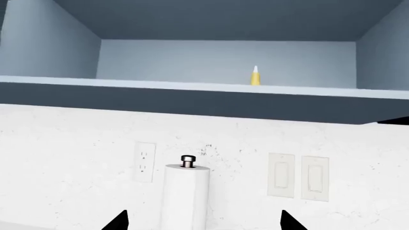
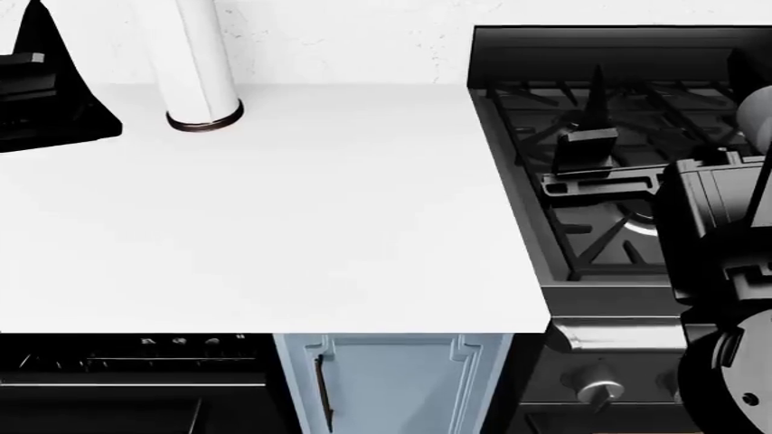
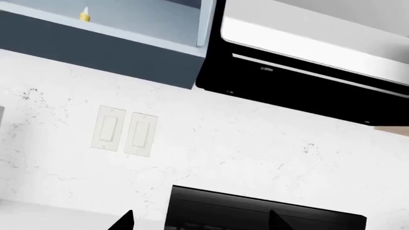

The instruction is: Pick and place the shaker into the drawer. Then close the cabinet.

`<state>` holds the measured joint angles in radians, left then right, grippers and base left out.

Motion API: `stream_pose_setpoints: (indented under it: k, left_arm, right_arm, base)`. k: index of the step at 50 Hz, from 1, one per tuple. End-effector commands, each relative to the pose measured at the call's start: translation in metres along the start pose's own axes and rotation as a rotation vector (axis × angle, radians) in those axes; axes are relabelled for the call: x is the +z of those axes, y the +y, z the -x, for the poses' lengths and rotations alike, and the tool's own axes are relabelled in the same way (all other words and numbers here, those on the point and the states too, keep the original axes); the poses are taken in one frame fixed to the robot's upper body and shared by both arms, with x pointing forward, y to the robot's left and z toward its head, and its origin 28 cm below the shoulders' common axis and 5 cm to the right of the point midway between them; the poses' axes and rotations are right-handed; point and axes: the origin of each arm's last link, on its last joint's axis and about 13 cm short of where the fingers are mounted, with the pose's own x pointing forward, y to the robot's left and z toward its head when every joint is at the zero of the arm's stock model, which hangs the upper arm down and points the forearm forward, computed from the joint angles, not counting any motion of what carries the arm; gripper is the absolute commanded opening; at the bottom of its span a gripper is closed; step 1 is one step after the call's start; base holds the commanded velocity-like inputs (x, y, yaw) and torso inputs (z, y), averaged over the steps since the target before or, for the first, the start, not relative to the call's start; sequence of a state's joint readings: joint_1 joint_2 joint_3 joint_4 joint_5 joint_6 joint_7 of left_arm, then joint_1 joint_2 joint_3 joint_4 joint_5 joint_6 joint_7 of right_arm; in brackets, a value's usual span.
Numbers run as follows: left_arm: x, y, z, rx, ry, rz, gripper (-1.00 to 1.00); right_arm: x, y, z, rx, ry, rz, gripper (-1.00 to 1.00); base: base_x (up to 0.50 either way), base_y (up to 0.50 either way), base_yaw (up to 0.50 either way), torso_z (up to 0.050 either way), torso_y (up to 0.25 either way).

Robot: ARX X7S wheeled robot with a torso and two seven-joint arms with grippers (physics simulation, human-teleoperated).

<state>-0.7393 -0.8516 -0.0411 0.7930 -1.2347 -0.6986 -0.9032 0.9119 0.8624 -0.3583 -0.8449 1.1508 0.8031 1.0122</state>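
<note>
Shaker point(image 1: 255, 76), small and yellow with a white tip, stands upright on the floor of the open upper cabinet point(image 1: 223, 103), at about 1 o'clock above the paper towel roll point(image 1: 185, 194) in the left wrist view. Left gripper point(image 1: 203, 221) is released, its two black fingertips spread either side of the roll and gripping nothing. Right gripper point(image 3: 199, 221) is likewise parted and empty, facing the backsplash near the double light switch point(image 3: 124, 132) with the stove point(image 2: 603, 181) below.

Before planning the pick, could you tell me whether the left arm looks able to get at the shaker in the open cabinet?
Probably yes: the shaker stands at the shelf's open front, nothing before it, and the left claw is open, though well below.
</note>
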Motion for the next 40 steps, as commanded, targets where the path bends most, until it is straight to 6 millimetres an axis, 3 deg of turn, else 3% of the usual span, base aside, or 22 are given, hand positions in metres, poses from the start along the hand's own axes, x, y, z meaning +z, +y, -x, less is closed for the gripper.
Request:
stream_pose_setpoints:
  k: [1,40]
  left_arm:
    - [-0.0008,0.0001,0.0001,-0.002,0.004,0.0,1.0]
    - [-0.0007,0.0001,-0.0001,-0.005,0.008,0.0,1.0]
  right_arm:
    - [-0.0014,0.0002,0.0002,0.002,-0.001,-0.003,1.0]
    - [0.0019,-0.0006,0.0005,-0.001,-0.006,0.0,1.0]
  base:
    - [0.18,0.0,0.0,0.0,0.0]
    - [0.12,0.0,0.0,0.0,0.0]
